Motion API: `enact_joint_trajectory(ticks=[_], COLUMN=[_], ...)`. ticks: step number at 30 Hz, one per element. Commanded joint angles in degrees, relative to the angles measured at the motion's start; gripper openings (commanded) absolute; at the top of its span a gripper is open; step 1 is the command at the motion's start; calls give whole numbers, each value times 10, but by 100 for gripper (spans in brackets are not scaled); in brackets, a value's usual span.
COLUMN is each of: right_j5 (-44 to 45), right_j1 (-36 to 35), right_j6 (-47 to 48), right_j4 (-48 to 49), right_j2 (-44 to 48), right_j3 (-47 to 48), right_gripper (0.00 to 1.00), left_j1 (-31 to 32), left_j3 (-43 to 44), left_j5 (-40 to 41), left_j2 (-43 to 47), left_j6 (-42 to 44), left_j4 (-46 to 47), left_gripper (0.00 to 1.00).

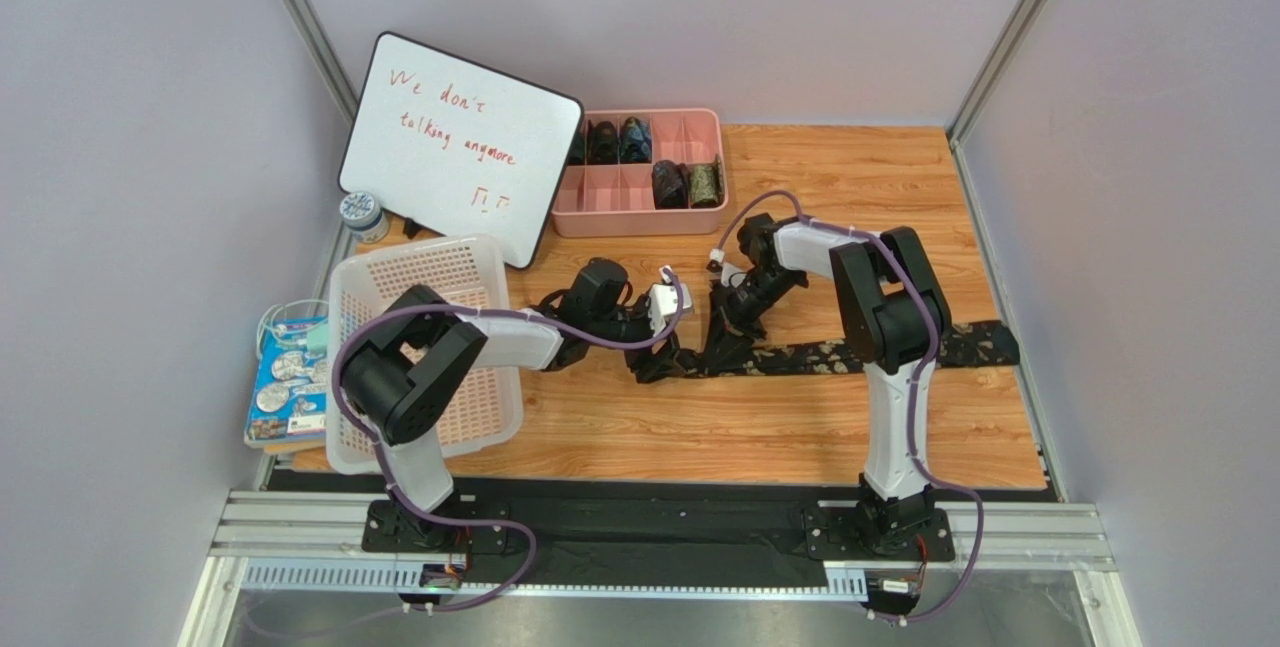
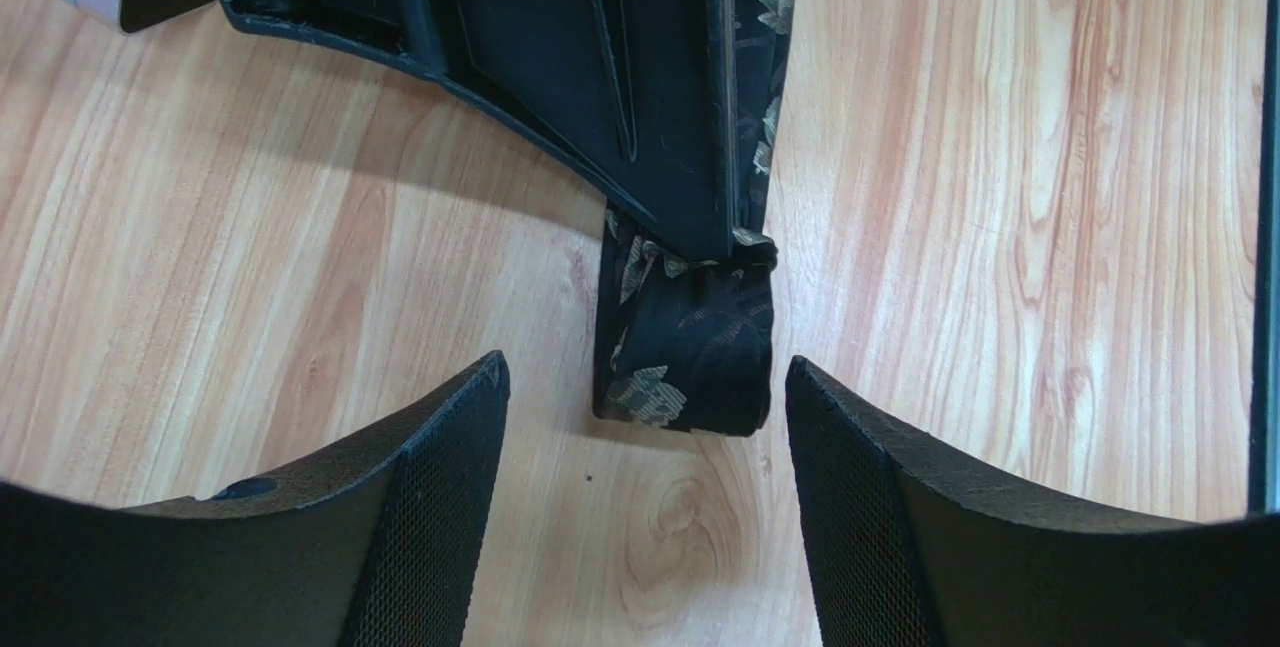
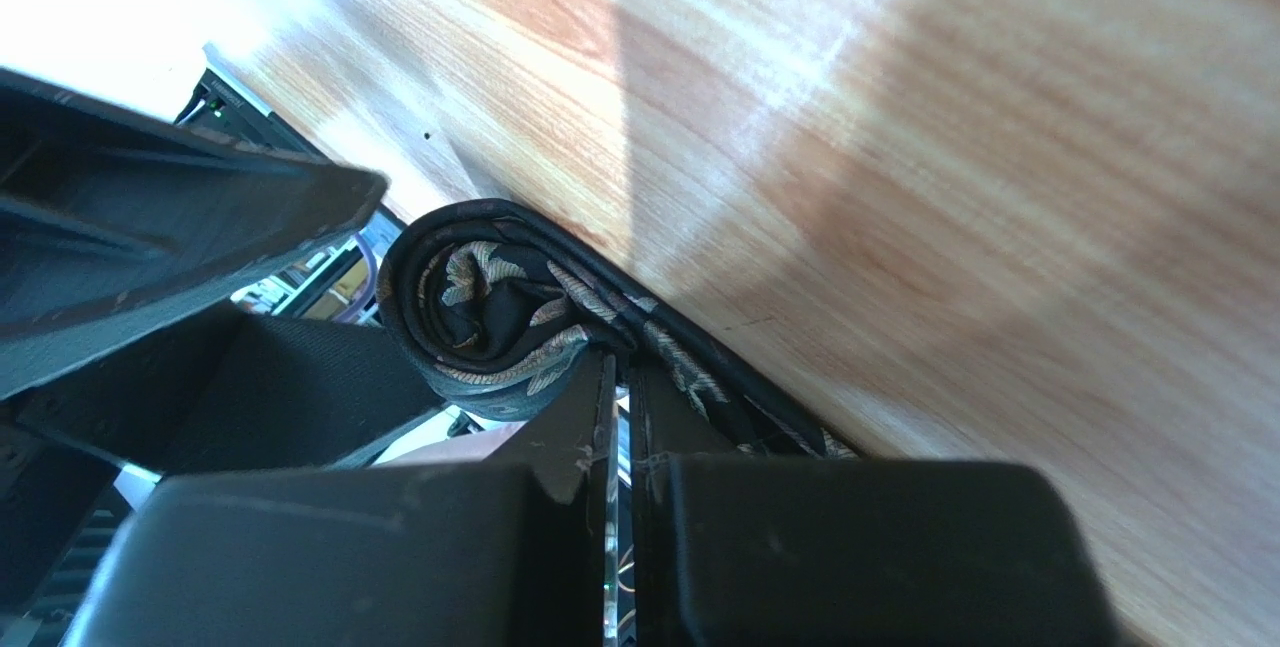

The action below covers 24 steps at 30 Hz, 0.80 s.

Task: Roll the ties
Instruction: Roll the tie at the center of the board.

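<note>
Where the right gripper [image 3: 616, 392] pinches, the tie [image 3: 481, 310] hides.

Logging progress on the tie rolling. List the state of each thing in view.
tie: left end rolled up, the rest flat on the table.
left gripper: open, fingers on either side of the roll.
right gripper: shut on the tie beside the roll.
rolled ties: sitting in tray compartments.
pink divided tray: partly filled.
whiteboard: propped up, written on.
</note>
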<state>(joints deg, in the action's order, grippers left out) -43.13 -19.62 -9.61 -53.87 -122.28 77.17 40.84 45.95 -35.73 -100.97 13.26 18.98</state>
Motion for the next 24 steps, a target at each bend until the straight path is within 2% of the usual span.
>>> enact_joint_trajectory(ticks=[1, 6, 7, 8, 11, 17, 24], right_j5=[162, 155, 156, 157, 156, 153, 145], right_j1=[-6, -6, -6, -6, -7, -16, -19], right_j6=[14, 10, 10, 10, 6, -7, -14], right_j4=[61, 66, 69, 70, 75, 87, 102], right_j2=[-64, -67, -67, -67, -67, -65, -59], right_j3=[-18, -17, -19, -20, -25, -32, -40], right_gripper=[0, 0, 0, 0, 0, 0, 0], left_j1=[3, 13, 15, 19, 22, 38, 59], left_j3=[-9, -7, -6, -4, 8, 54, 81], left_j5=[-37, -53, -55, -55, -53, -48, -46], left_j2=[-25, -45, -44, -42, -24, 0, -40], left_j6=[-12, 4, 5, 4, -13, -46, -60], left_j4=[77, 84, 85, 85, 76, 39, 29], left_gripper=[73, 65, 62, 51, 39, 38, 36])
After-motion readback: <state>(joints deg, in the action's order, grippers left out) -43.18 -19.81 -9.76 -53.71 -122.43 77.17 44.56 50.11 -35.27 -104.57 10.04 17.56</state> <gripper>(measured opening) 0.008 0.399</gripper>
